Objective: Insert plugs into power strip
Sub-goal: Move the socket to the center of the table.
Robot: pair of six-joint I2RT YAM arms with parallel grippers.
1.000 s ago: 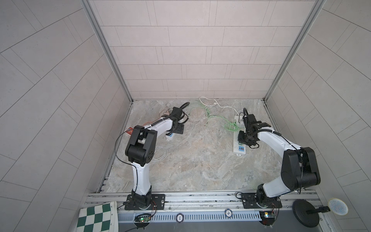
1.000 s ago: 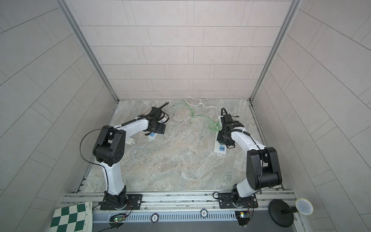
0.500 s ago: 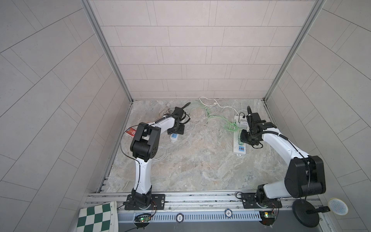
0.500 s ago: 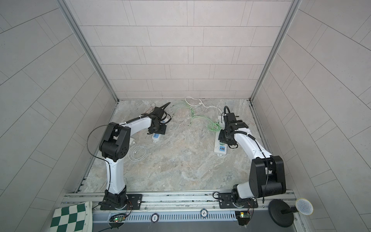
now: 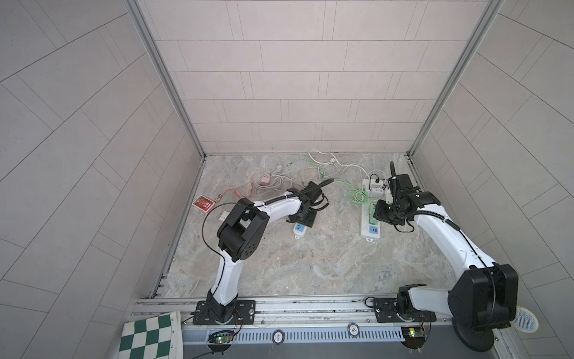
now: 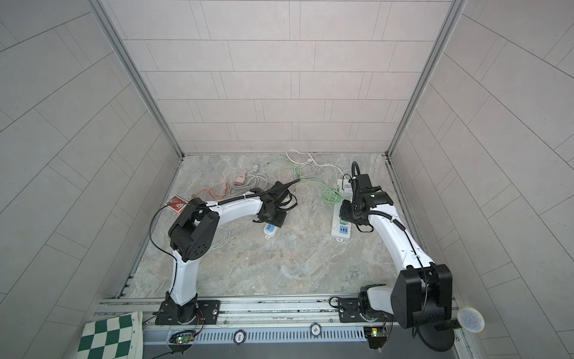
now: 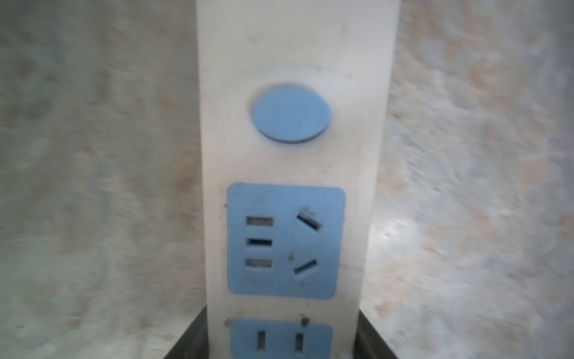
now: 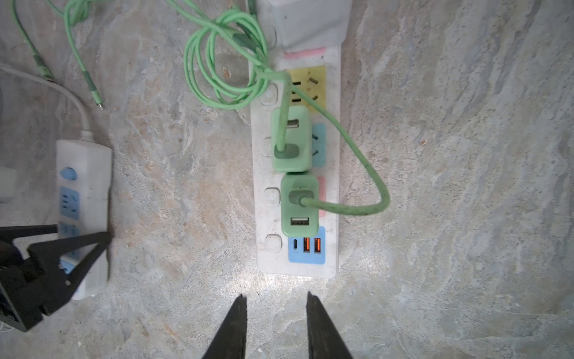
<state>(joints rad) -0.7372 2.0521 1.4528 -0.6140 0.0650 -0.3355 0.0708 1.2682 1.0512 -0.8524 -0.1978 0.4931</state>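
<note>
My left gripper (image 8: pixel 82 233) has just moved the small power strip (image 7: pixel 292 155) toward the long power strip (image 8: pixel 298 269), but it still lies well apart, on its button side. The jaws now press against both long edges of the small strip, and the sockets I can see on it are empty. My right gripper (image 8: pixel 275 298) hangs just off the long strip's USB end, its jaws a narrow gap apart, holding nothing.

On the long strip, two mint green plugs (image 8: pixel 292 140) (image 8: pixel 299 205) sit seated end to end. A white adapter (image 8: pixel 304 21) stands at the end away from the USB ports. The dusty pink plug (image 5: pixel 264 181) lies loose, farther from the long strip than the small strip is. I judge the small strip is now steadied, ready to take a plug or be shifted further.
</note>
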